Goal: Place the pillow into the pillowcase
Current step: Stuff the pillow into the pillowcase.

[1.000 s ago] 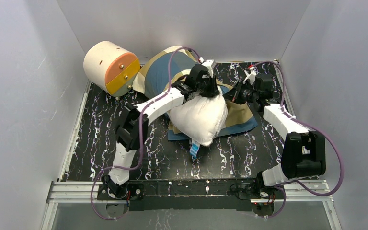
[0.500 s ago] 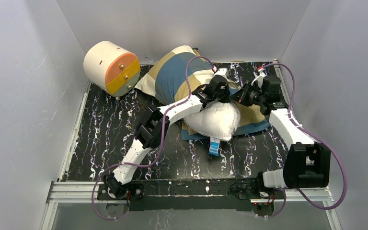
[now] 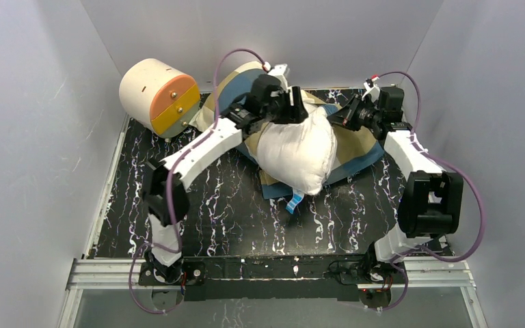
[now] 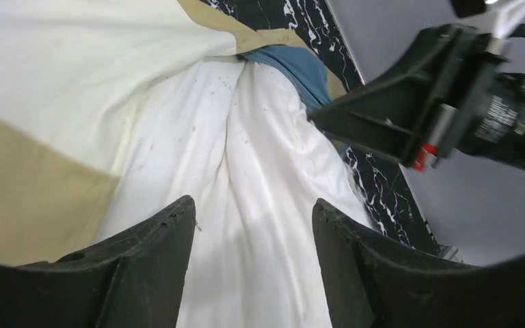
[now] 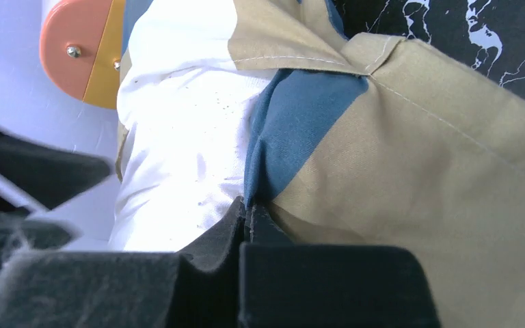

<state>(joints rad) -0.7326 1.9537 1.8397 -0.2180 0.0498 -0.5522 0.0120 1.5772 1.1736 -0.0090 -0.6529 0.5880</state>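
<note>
From above, the left end effector (image 3: 288, 104) sits at the far end of the pillow (image 3: 297, 147), which spreads toward the arm bases from it with most of its white surface bare. The pillowcase (image 3: 357, 145) lies under the pillow on the black marbled counter (image 3: 232, 205), showing to both sides of the left end effector and under the right end effector (image 3: 340, 118), which meets the cloth just right of the pillow's far corner. A cream-and-orange cylinder (image 3: 157, 96) stands well to the left of the left end effector, and a small blue strip (image 3: 294, 203) pokes out at the pillow's near tip. In the left wrist view, the two black fingers (image 4: 150, 273) stand apart at a moderate width, gripping nothing, with wrinkled white pillow fabric filling the space between and beyond them. Cream and tan panels of the pillowcase lie to the left of the fingers, a blue fold shows ahead, and the right end effector reaches in from the upper right, just beside the pillow's edge. In the right wrist view, the jaws are closed together on a pinch of blue and tan pillowcase. The white pillow bulges just left of the pinch, tan cloth stretches to the right, and the cylinder's orange face shows far ahead to the left.
</note>
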